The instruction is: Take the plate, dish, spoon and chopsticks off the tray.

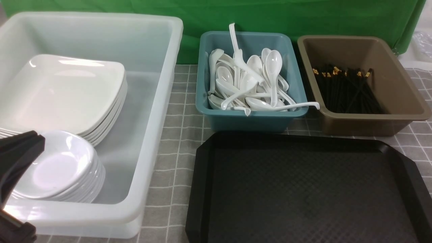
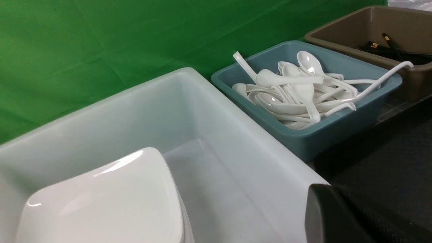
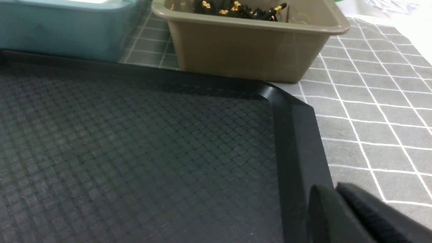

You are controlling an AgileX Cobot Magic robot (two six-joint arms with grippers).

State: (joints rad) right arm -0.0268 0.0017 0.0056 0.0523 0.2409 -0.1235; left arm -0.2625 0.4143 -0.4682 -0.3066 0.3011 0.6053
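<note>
tray (image 1: 303, 189) sits bare on the table (image 1: 175, 141); left fingers (image 1: 17, 152) closed over the white tub (image 1: 148, 101), right fingers (image 3: 341, 216) slightly apart, empty.

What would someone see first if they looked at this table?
Probably the big flat black plastic tray right in front, with nothing on the part that shows. Behind it, a teal plastic tub is heaped with glossy white soup spoons, and a brown tub to its right holds black chopsticks with gold bands. On the left, a large milky-white plastic bin holds stacked square white plates and small white dishes.
</note>
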